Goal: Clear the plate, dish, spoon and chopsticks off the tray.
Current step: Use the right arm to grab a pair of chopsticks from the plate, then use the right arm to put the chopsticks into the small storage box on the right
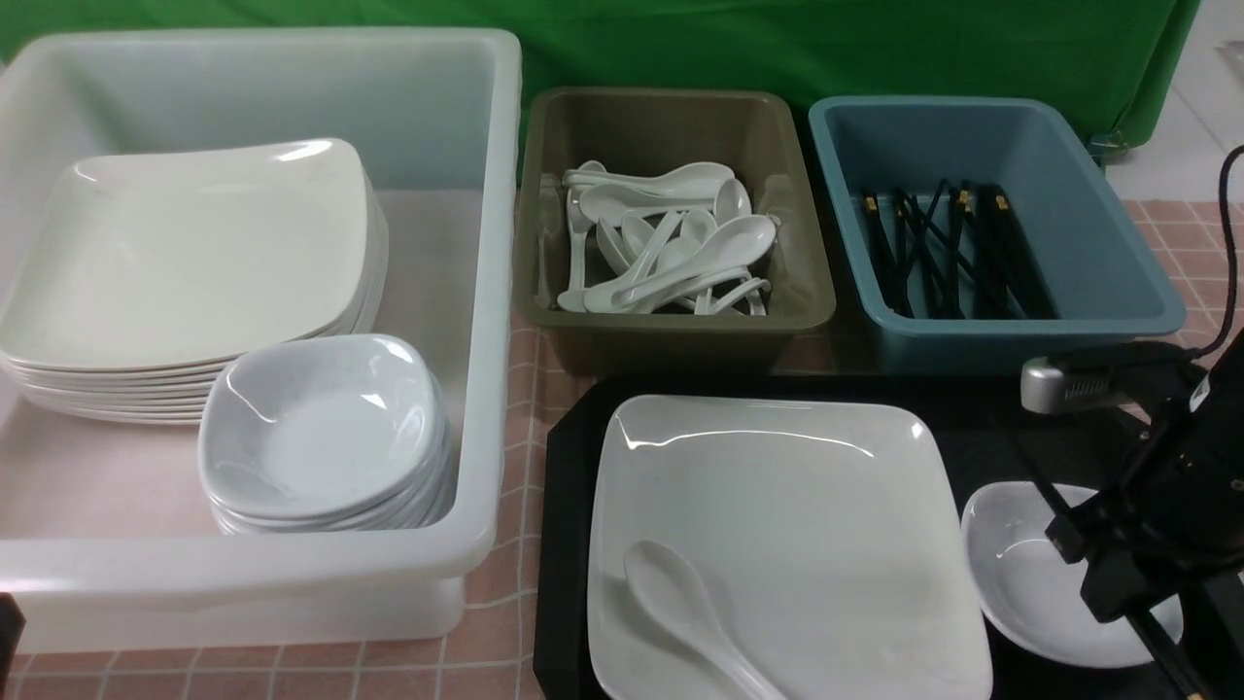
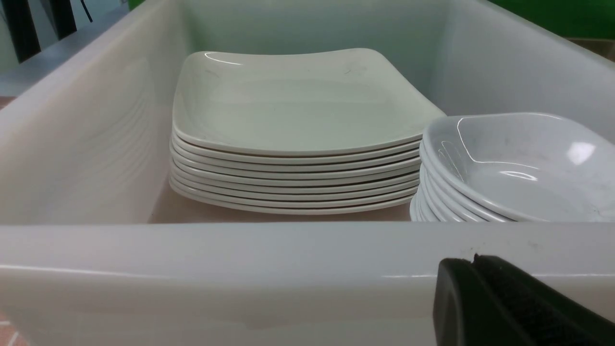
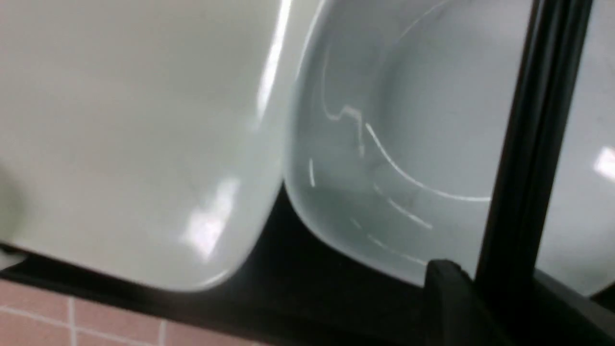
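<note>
The chopsticks (image 3: 528,144) are over the dish (image 1: 1016,574) at the right edge of the tray (image 1: 561,544), held in the right gripper (image 1: 1113,583). The plate (image 1: 807,515) holds the spoon (image 1: 680,603). The left gripper (image 2: 473,263) is closed — by the white tub (image 2: 144,269).

— Kitchen, or lab?
— Lab, dressed up as a canteen sorting bench. Green backdrop cloth (image 1: 777,39) behind, pink checked tablecloth (image 1: 505,622) below, crockery (image 1: 185,253) and cutlery (image 1: 661,243) sorted into white tub (image 1: 491,292), olive tub (image 1: 680,326), blue tub (image 1: 1020,345).
</note>
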Tool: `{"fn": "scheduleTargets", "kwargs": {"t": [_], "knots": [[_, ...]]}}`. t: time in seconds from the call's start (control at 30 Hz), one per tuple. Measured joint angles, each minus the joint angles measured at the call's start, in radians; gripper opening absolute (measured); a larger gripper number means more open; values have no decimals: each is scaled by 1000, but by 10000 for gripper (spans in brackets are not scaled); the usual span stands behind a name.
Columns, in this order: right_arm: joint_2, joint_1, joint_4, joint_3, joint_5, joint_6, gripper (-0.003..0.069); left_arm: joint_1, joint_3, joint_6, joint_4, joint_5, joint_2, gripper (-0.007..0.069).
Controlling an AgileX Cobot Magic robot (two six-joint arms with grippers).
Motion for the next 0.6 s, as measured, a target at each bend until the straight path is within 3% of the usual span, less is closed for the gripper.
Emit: {"fn": "scheduleTargets", "kwargs": {"t": [0.13, 0.23, 0.33, 0.37, 0.47, 0.6], "knots": [[-82, 0, 7, -53, 24, 0, 160, 0, 0, 0, 0, 0, 0, 5], [-128, 0, 7, -91, -75, 0, 160, 0, 0, 0, 0, 0, 0, 5], [-156, 0, 7, -113, -475, 12, 160, 0, 0, 0, 0, 0, 0, 5], [-156, 0, 7, -113, -499, 12, 160, 0, 0, 0, 0, 0, 0, 5], [-131, 0, 8, -113, -861, 79, 160, 0, 0, 0, 0, 0, 0, 5], [-59, 0, 12, -113, -1162, 192, 160, 0, 0, 0, 0, 0, 0, 5]]}}
